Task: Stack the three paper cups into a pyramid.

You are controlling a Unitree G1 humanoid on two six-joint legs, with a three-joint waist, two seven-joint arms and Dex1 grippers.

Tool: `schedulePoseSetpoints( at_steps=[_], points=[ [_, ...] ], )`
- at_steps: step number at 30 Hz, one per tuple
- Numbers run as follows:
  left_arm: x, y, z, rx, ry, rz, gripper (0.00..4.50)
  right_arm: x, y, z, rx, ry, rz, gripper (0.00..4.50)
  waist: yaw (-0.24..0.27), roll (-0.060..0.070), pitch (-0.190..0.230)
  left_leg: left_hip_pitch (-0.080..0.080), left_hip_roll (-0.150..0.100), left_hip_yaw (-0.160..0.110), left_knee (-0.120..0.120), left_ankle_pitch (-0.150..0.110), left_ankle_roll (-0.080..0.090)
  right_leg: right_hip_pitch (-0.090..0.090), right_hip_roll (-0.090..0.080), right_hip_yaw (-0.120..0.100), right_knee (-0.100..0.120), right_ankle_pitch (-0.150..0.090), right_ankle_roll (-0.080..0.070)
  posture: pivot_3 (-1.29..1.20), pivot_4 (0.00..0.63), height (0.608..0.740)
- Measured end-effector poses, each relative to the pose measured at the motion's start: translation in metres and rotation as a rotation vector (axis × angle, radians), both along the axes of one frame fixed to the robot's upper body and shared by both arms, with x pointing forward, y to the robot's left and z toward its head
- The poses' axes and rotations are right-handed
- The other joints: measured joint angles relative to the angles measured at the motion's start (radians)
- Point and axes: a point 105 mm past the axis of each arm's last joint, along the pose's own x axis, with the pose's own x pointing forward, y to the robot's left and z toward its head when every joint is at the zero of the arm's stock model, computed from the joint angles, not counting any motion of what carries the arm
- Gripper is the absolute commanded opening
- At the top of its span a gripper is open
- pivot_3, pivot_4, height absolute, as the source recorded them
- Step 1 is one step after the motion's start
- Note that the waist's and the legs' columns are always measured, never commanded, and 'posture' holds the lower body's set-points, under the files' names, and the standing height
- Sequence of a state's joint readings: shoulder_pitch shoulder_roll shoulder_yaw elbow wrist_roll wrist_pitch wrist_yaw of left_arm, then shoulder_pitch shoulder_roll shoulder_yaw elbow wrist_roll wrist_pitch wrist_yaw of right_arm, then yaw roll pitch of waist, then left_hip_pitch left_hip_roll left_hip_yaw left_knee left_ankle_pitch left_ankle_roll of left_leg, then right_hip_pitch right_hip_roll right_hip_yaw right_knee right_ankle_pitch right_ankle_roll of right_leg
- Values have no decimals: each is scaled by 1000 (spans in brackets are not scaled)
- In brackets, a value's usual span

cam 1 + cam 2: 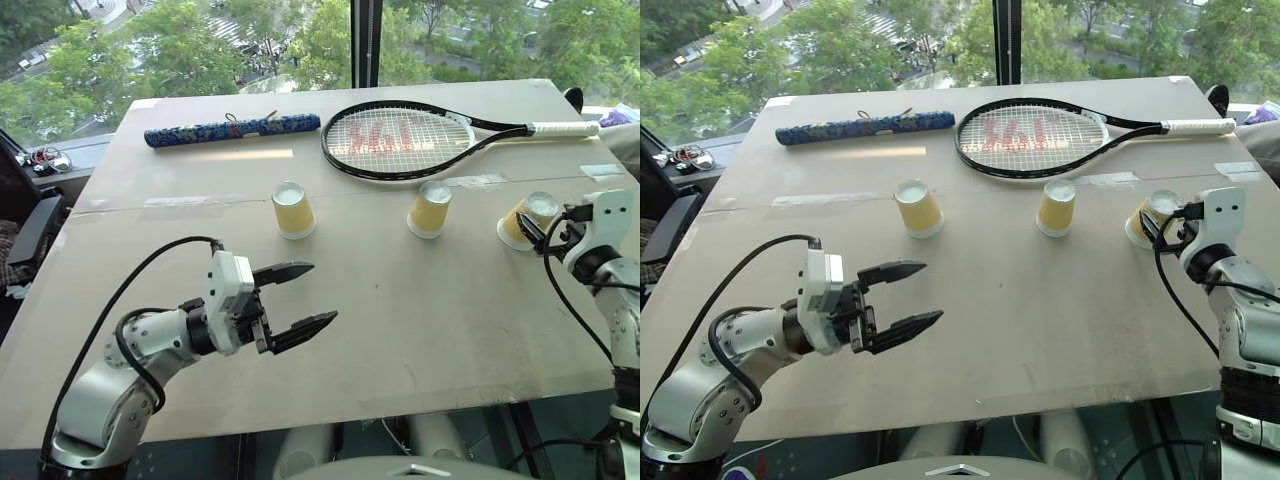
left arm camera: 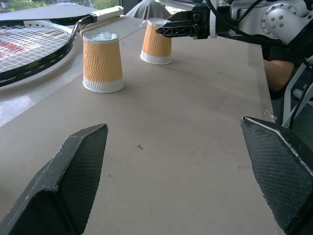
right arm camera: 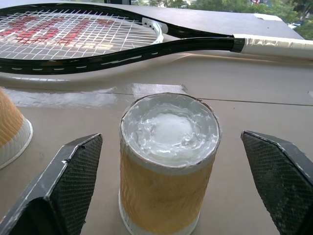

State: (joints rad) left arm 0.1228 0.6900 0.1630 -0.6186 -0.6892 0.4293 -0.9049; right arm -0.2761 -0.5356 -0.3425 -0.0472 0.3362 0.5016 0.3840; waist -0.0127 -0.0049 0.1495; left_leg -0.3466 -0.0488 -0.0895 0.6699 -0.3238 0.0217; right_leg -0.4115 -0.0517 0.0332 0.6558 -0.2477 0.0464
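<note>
The right gripper (image 3: 171, 196) stands wide, its two black fingers (image 3: 63, 186) spread to either side of the right-hand cup (image 3: 167, 166) without touching it; that cup stands upside down, white base up, near the right edge of the table (image 1: 400, 330), and in the head views the gripper partly covers it (image 1: 530, 218). The left gripper (image 1: 297, 302) is also spread wide and holds nothing, hanging over the bare board left of the middle, in front of the left-hand cup, well apart from every cup. From its wrist view the textured pads (image 2: 73, 171) frame open tabletop, with two cups beyond and the right gripper's fingers just beside the farther one. The middle cup (image 1: 430, 209) stands inverted near the centre of the table, just in front of the head of the tennis racket (image 1: 400, 140). The left-hand cup (image 1: 292, 209) is inverted too, well apart from the middle one, on the same line across the table. All three cups stand singly on the board in a row, none resting on another. The racket lies flat along the back of the table, its white-wrapped handle (image 1: 560, 128) pointing to the back right corner. A long blue patterned roll (image 1: 232, 129) lies near the back left corner, beside the racket head. Strips of clear tape (image 1: 190, 201) cross the board along a seam.
</note>
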Motion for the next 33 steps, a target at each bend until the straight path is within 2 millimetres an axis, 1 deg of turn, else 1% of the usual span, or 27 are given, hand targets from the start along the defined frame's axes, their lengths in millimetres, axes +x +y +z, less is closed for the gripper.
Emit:
schedulePoseSetpoints(
  at_steps=[2, 3, 4, 5, 7, 8, 9, 12, 13, 15, 16, 18, 19, 20, 21, 22, 23, 26, 27, 28, 30, 32, 33],
  points=[
    [1, 0, 0, -1, -1, 8, 4447, 4, 1, -3, 2, 13, 3, 4500, 0, 0, 0, 0, 0, 0, 0, 0, 0, 0, 0, 0, 0, 0, 0, 0, 150, 740],
    [1, 1, -1, -1, 1, 12, 4500, 5, 0, -5, 4, 23, 0, 3962, 0, 0, 0, 0, 0, 0, 0, 0, 0, 0, 0, 0, 0, 0, 0, 0, 150, 740],
    [0, 1, -2, -1, 6, 17, 4500, 6, -2, -8, 6, 34, -7, 3675, 0, 0, 0, 0, 0, 0, 0, 0, 0, 0, 0, 0, 0, 0, 0, 0, 150, 740],
    [0, 1, -2, -2, 9, 18, 4500, 7, -3, -10, 6, 41, -10, 3219, 0, 0, 0, 0, 0, 0, 0, 0, 0, 0, 0, 0, 0, 0, 0, 0, 150, 740],
    [-1, 2, -4, -2, 17, 21, 4500, 8, -4, -12, 8, 46, -14, 2219, 0, 0, 0, 0, 0, 0, 0, 0, 0, 0, 0, 0, 0, 0, 0, 0, 150, 740],
    [-1, 2, -4, -2, 17, 22, 4500, 8, -5, -12, 7, 48, -14, 1812, 0, 0, 0, 0, 0, 0, 0, 0, 0, 0, 0, 0, 0, 0, 0, 0, 150, 740],
    [-2, 2, -5, -3, 19, 23, 4500, 8, -6, -12, 5, 49, -10, 1611, 0, 0, 0, 0, 0, 0, 0, 0, 0, 0, 0, 0, 0, 0, 0, 0, 150, 740],
    [-3, 2, -6, -5, 21, 24, 4500, 6, -4, -11, 0, 51, 21, 1587, 0, 0, 0, 0, 0, 0, 0, 0, 0, 0, 0, 0, 0, 0, 0, 0, 150, 740],
    [-4, 2, -6, -6, 17, 23, 4500, 3, -2, -10, 1, 50, 51, 1587, 0, 1, 0, 0, 0, 0, 0, 0, 0, 0, 0, 0, -1, 0, 0, 0, 150, 740],
    [-6, 4, -8, -6, 26, 30, 4500, -9, 7, -4, -8, 41, 160, 1587, 2, 3, 2, -1, 0, 0, -1, 0, 0, 0, 0, 0, -1, 0, 0, 0, 150, 740],
    [-8, 8, -10, -4, 32, 41, 4500, -22, 19, 3, -32, 32, 275, 1587, 2, 4, 3, -1, 0, -1, -1, 0, 0, 0, 0, 0, -2, 0, 0, 0, 150, 740],
    [-8, 10, -9, -4, 24, 46, 4500, -34, 31, 10, -59, 26, 372, 1587, 2, 4, 3, -1, 1, -1, -1, -1, 1, 0, 0, -1, -3, 0, 1, 0, 150, 740],
    [-9, 11, -10, -4, 24, 51, 4500, -42, 40, 13, -73, 29, 436, 1587, 1, 4, 3, -1, 1, -1, -1, -1, 2, 0, 0, -1, -3, 0, 1, 0, 150, 740],
    [-10, 14, -11, -4, 30, 58, 4500, -52, 54, 15, -82, 35, 520, 1587, -2, 4, 3, -1, 1, -1, -1, -2, 3, 0, 0, -1, -3, 0, 1, 0, 150, 740],
    [-11, 15, -13, -4, 35, 63, 4500, -57, 66, 15, -78, 39, 579, 1587, -4, 4, 3, -1, 2, -1, -1, -2, 4, 0, 1, 0, -2, 0, 1, 0, 150, 740],
    [-14, 18, -15, -1, 36, 71, 4500, -61, 86, 14, -84, 37, 655, 1587, -10, 3, 3, 0, 2, 0, -1, -2, 4, 0, 1, 1, -2, 0, 1, 0, 150, 740],
    [-15, 20, -16, 4, 40, 75, 4500, -63, 97, 13, -80, 34, 693, 1587, -11, 3, 3, 0, 2, 0, -1, -2, 4, 0, 1, 1, -2, 0, 1, 0, 150, 740],
    [-23, 25, -24, 12, 62, 84, 4500, -61, 142, 4, -88, 23, 800, 1587, -9, 3, 4, 0, 2, 0, -1, -1, 1, 0, 1, 0, -2, 0, 0, 0, 150, 740],
    [-24, 26, -24, 14, 63, 86, 4500, -62, 151, 2, -91, 21, 823, 1587, -6, 2, 4, 0, 2, 0, -1, 0, 0, 0, 1, -1, -2, 0, 0, 0, 150, 740],
    [-25, 32, -24, 17, 55, 108, 4500, -61, 169, 0, -96, 9, 861, 1587, -2, 1, 5, 0, 2, -1, -1, 0, 0, 0, 0, -1, -2, 0, 0, 0, 150, 740],
    [-26, 36, -23, 19, 47, 124, 4500, -61, 182, 1, -106, -5, 891, 1587, 7, 1, 5, -2, 0, -4, 0, 0, 0, 0, -1, -4, -4, 0, 0, 0, 150, 740],
    [-32, 44, -25, 7, 64, 154, 4500, -55, 194, 0, -131, -29, 897, 1587, 4, 0, 5, -3, 0, -4, -1, 0, 0, 0, -1, -4, -7, 0, 0, 0, 150, 740],
    [-34, 46, -25, -3, 72, 161, 4500, -54, 196, -2, -139, -27, 896, 1587, 3, 0, 5, -4, 0, -4, -1, 0, 0, 0, -1, -5, -8, 0, 0, 0, 150, 740]
  ],
)
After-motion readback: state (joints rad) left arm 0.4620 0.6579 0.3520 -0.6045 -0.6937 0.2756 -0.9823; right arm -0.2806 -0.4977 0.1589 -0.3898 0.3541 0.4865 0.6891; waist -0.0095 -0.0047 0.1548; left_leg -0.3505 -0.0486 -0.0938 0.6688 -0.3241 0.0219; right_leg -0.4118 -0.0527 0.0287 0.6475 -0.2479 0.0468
